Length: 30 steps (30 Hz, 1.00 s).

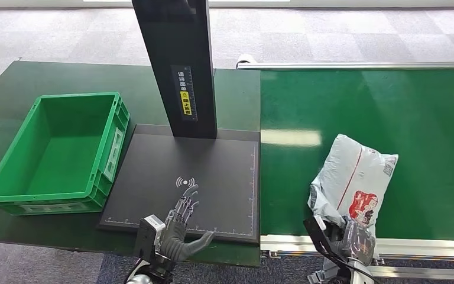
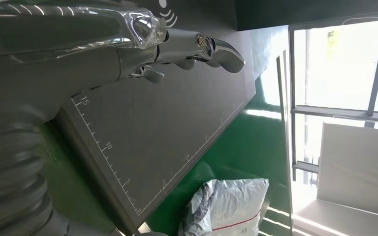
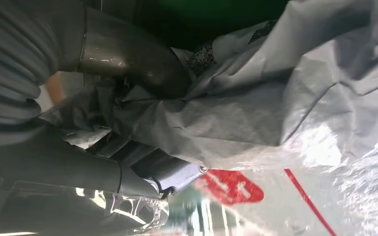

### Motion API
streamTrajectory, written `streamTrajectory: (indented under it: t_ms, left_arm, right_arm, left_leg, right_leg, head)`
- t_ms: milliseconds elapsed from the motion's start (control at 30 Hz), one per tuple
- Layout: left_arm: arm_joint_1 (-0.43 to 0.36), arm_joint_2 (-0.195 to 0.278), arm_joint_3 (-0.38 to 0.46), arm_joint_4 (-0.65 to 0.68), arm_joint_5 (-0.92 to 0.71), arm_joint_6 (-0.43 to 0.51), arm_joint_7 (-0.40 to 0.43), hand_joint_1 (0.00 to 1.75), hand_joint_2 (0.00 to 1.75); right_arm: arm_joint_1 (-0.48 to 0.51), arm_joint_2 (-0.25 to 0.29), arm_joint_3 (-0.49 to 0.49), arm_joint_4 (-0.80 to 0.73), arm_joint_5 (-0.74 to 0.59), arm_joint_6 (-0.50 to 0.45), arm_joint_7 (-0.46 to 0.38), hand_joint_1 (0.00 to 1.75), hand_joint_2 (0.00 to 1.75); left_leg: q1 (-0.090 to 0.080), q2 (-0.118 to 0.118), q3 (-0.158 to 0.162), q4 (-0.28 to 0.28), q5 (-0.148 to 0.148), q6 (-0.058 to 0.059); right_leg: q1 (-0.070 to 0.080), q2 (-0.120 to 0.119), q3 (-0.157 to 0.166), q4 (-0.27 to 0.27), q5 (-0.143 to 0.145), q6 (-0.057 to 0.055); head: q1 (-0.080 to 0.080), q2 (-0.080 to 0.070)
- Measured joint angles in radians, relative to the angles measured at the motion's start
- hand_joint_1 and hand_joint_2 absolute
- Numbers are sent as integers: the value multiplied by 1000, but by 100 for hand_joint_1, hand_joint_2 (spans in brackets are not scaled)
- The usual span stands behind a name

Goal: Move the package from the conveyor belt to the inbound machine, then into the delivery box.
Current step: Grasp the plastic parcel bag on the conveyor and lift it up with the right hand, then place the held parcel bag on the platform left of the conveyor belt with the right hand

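At the near edge of the conveyor belt (image 1: 366,100), the right robot hand (image 1: 354,239) grasps the near end of the package (image 1: 354,177); in the right wrist view its thumb (image 3: 128,61) presses on one side of the crumpled grey plastic (image 3: 275,98) and its fingers (image 3: 162,172) on the other side, beside a red mark on the bag; the package is a grey plastic mailer bag with a red line and a red and white label, and it lies on the green belt near the metal rail (image 1: 390,244) at the near edge, with its far end pointing away from the robot.

At the near edge of the tabletop (image 1: 12,100), the left robot hand (image 1: 180,228) is released and holds nothing; its fingers are spread and stretched forward over the near part of the black scanner plate (image 1: 153,171), just before the white wave symbol (image 1: 185,181); I cannot tell if the fingertips touch the plate; in the left wrist view the fingers (image 2: 211,49) hang over the plate (image 2: 152,132) with its ruler marks, and the package (image 2: 231,206) shows beyond the plate's corner.

The plate lies between the belt and a green crate (image 1: 59,154), which stands at the left side of the tabletop, touching or almost touching the plate's left edge; the crate is open on top; from the far edge of the plate a black post (image 1: 177,65) rises, with a yellow and white label on it; behind the tabletop there is a grey carpet floor (image 1: 331,35).
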Motion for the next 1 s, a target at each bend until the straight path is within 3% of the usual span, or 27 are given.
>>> streamTrajectory:
  t_ms: [100, 200, 300, 433, 633, 800, 1000]
  left_arm:
    - [1, 0, 2, 0, -7, 6, -4, 0, 175]
    - [1, 0, 15, -4, -20, 16, -15, 0, 175]
    - [3, 3, 40, -20, -44, 35, -29, 0, 175]
    - [17, 13, 83, -64, -106, 56, -57, 0, 175]
    - [22, 30, 174, -143, -195, 78, -102, 0, 175]
    - [11, 43, 241, -189, -224, 99, -120, 0, 175]
    - [1, 55, 310, -236, -237, 132, -128, 0, 175]
  right_arm:
    - [47, 45, -10, -118, -233, 228, -116, 175, 175]
    - [137, 100, 9, -321, -456, 469, -164, 175, 175]
    - [232, 130, 70, -550, -583, 557, -166, 175, 175]
    - [304, 119, 149, -796, -653, 575, -166, 175, 175]
    - [333, 65, 261, -1041, -626, 574, -180, 175, 175]
    - [289, -4, 370, -1086, -564, 557, -164, 175, 175]
    - [155, -74, 563, -1028, -365, 495, -78, 175, 175]
  left_leg:
    - [0, 0, 0, 0, 0, 0]
    - [1, 0, -1, 0, 0, 0]
    - [1, 0, -3, 0, 0, 0]
    - [0, 1, -4, 0, 0, 0]
    - [0, 0, -4, 0, 0, 0]
    - [0, 1, -4, 0, 1, 0]
    - [0, 1, -4, 0, 2, 0]
  right_leg:
    - [0, 0, 0, 0, 0, 0]
    - [1, 0, -1, 0, 0, 0]
    - [1, -1, -3, 0, 0, 0]
    - [1, 0, -3, 0, 0, 0]
    - [0, 0, -4, 0, 0, 0]
    - [0, 0, -3, 0, 0, 0]
    - [0, 0, -3, 1, 0, 0]
  head:
    - [0, 0]
    - [0, 0]
    - [0, 0]
    - [0, 0]
    - [0, 0]
    - [0, 0]
    - [0, 0]
